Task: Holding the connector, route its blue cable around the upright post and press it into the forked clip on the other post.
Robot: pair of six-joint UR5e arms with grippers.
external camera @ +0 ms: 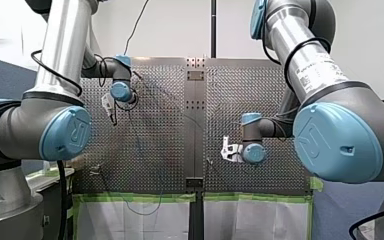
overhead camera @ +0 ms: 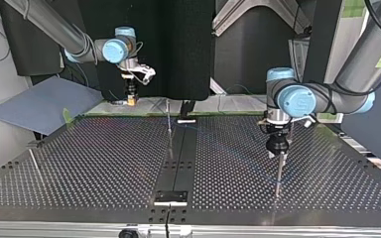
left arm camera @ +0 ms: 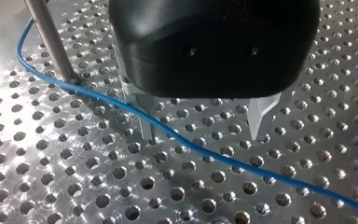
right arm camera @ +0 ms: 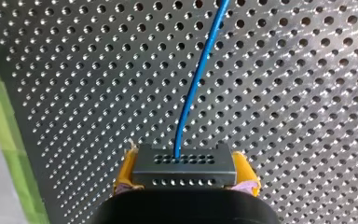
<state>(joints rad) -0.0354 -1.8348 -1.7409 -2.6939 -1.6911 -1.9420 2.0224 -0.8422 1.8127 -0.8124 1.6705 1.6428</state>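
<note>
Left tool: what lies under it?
The blue cable crosses the table under the open left tool, passing the post. Its body hides what lies behind.

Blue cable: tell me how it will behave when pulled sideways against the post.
Probably floppy: the blue cable runs in a loose curve and bends by the post. Likely light, since it looks very thin. It could kink where it leaves the connector if pulled hard.
</note>
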